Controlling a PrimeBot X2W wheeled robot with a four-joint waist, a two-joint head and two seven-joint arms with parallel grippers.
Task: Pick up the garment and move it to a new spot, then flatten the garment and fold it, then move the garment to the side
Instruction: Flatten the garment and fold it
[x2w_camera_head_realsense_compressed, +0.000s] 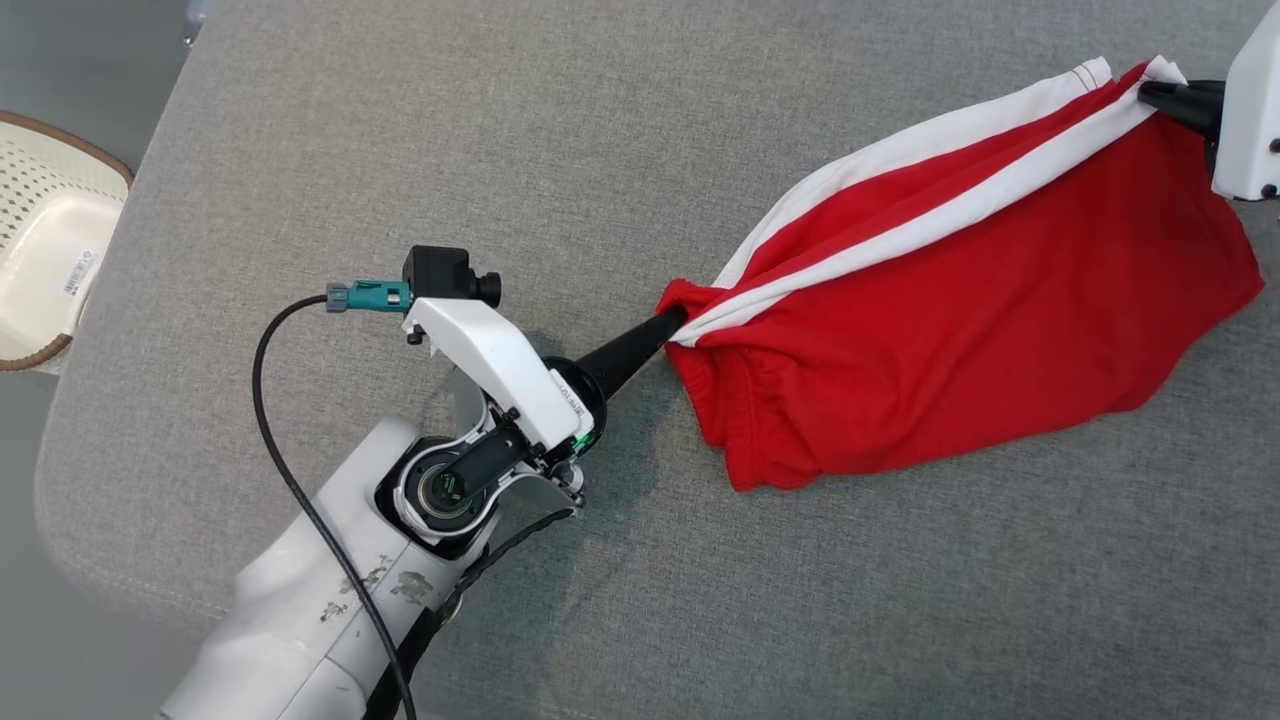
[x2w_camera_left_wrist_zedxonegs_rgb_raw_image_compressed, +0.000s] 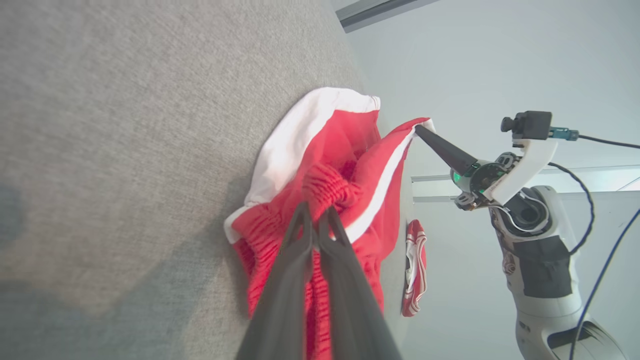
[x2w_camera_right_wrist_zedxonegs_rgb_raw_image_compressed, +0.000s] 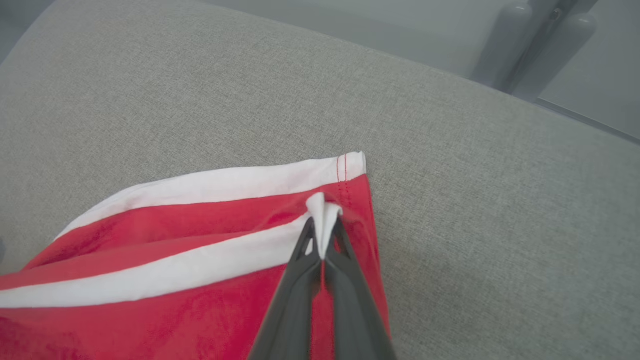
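The garment (x2w_camera_head_realsense_compressed: 980, 310) is a pair of red shorts with white side stripes, stretched across the right half of the grey cushion (x2w_camera_head_realsense_compressed: 600, 150). My left gripper (x2w_camera_head_realsense_compressed: 680, 318) is shut on its elastic waistband at the lower left end. In the left wrist view that gripper (x2w_camera_left_wrist_zedxonegs_rgb_raw_image_compressed: 316, 215) pinches the gathered waistband of the garment (x2w_camera_left_wrist_zedxonegs_rgb_raw_image_compressed: 325, 150). My right gripper (x2w_camera_head_realsense_compressed: 1148, 92) is shut on the white-striped hem corner at the upper right. The right wrist view has that gripper (x2w_camera_right_wrist_zedxonegs_rgb_raw_image_compressed: 324, 225) clamped on a white fold of the garment (x2w_camera_right_wrist_zedxonegs_rgb_raw_image_compressed: 200, 280). Between both grips the cloth hangs taut.
A cream perforated basket (x2w_camera_head_realsense_compressed: 45, 240) sits off the cushion's left edge. The cushion's rounded front-left corner (x2w_camera_head_realsense_compressed: 70, 520) lies near my left forearm. In the left wrist view a red-and-white item (x2w_camera_left_wrist_zedxonegs_rgb_raw_image_compressed: 415, 267) lies beyond the cushion, beside my right arm (x2w_camera_left_wrist_zedxonegs_rgb_raw_image_compressed: 530, 240).
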